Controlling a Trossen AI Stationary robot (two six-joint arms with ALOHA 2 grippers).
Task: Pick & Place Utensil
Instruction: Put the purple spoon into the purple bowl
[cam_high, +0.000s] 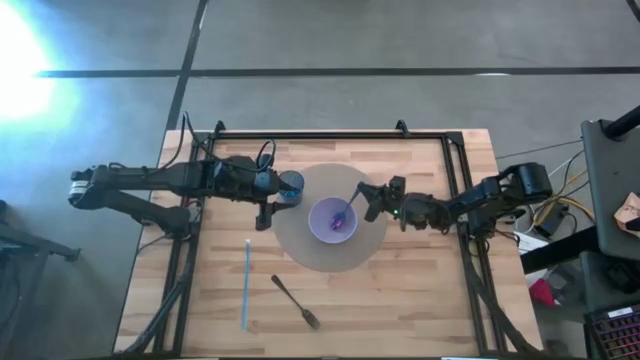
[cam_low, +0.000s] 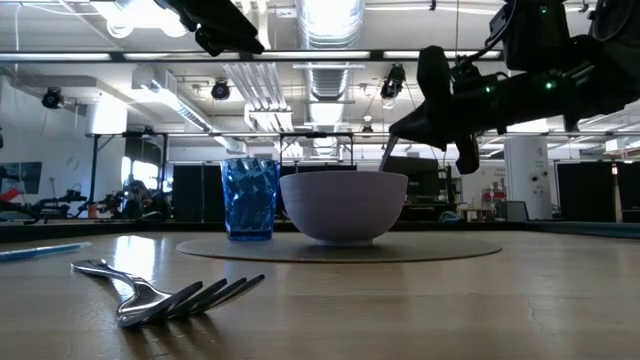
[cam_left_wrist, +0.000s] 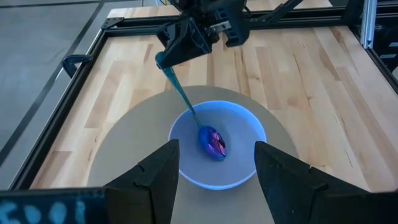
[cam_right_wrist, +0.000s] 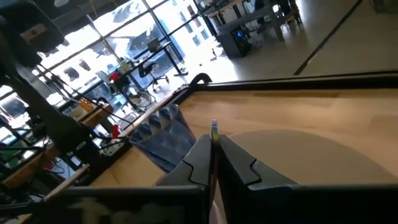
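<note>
Teal-handled, the spoon (cam_left_wrist: 198, 121) rests with its head inside the pale bowl (cam_left_wrist: 249, 127) on the round mat (cam_high: 300, 245), its handle tip pinched by the closed right pincer (cam_high: 366, 190). Left pincer (cam_high: 267, 215) hovers half open, holding nothing, beside the blue cup (cam_high: 291, 184). Letting go at this slant will probably leave the spoon resting in the bowl.
</note>
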